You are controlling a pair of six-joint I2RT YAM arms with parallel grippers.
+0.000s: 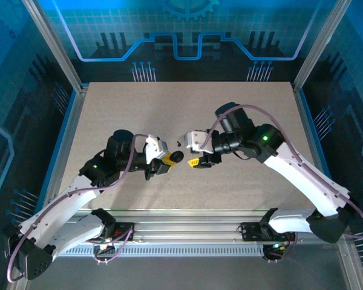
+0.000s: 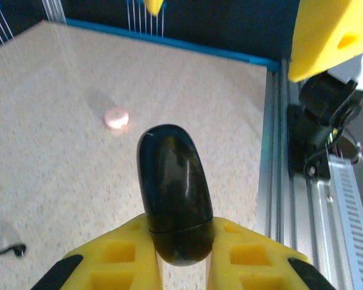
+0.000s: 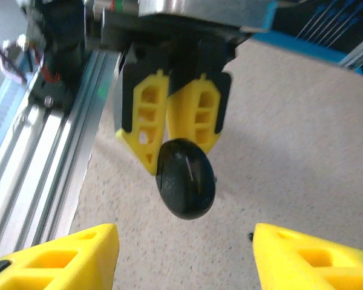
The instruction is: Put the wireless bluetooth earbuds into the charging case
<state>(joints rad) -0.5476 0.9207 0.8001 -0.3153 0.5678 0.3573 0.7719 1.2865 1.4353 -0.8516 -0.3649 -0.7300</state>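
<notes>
Left gripper [image 2: 181, 234] clamped on low end of black case [image 2: 169, 181], lid apparently shut; right gripper [image 3: 183, 243] part open, empty. Risk: glossy case twists in pinch when lid pried.

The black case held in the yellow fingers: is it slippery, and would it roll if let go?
Probably slippery: the black case is glossy and rounded, and the left gripper pinches only one end. It would likely roll or wobble on the table, since no flat side shows. It looks rigid.
</notes>
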